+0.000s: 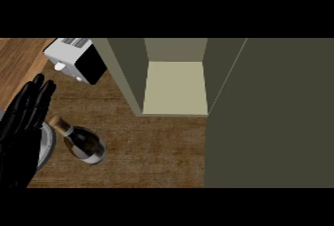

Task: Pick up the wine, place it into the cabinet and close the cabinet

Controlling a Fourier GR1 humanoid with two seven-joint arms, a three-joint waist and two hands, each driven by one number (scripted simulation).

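The wine bottle, dark glass with a tan foil neck, stands on the wooden counter at the lower left. My left hand rises along the left edge with straight fingers, just left of the bottle and apart from it, holding nothing. The olive-green cabinet stands at the upper middle with a pale shelf visible inside. Its open door fills the right side of the view. My right hand does not show.
A white toaster with a black side sits at the upper left beside the cabinet. A grey round plate rim shows under my left hand. Bare counter lies between the bottle and the open door.
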